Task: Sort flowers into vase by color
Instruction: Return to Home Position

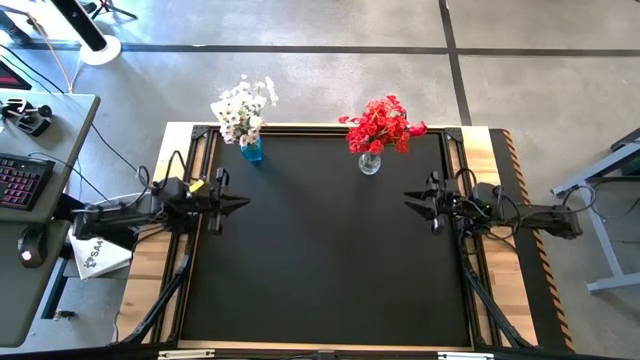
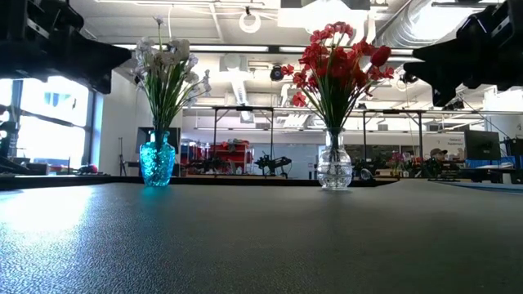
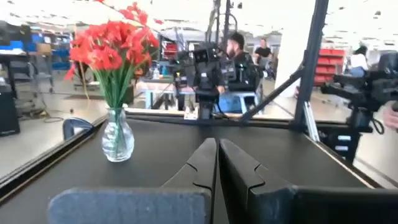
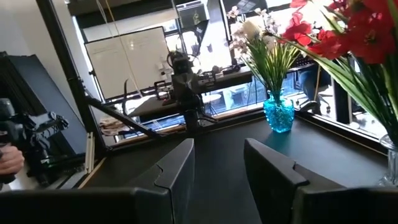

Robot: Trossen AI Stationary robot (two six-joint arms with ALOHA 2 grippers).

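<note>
White-blossomed flowers (image 1: 243, 108) stand with their stems in a blue glass vase (image 1: 252, 150) near the table's far edge, left of centre. Red-blossomed flowers (image 1: 384, 125) stand in a clear glass vase (image 1: 370, 162) to their right. The low view shows the white flowers (image 2: 166, 69) and the red flowers (image 2: 337, 57) upright, each vase on its base. My left gripper (image 1: 244, 204) hovers shut at the table's left side, and its fingers (image 3: 214, 163) meet in the left wrist view. My right gripper (image 1: 409, 200) hovers open at the right side, with a gap between its fingers (image 4: 217, 168). Neither touches anything.
The black mat (image 1: 325, 260) spreads between the arms, bordered by a wooden table edge (image 1: 150, 270). A desk with a keyboard (image 1: 20, 180) stands left of the table. People (image 3: 239, 53) and equipment stand in the room beyond.
</note>
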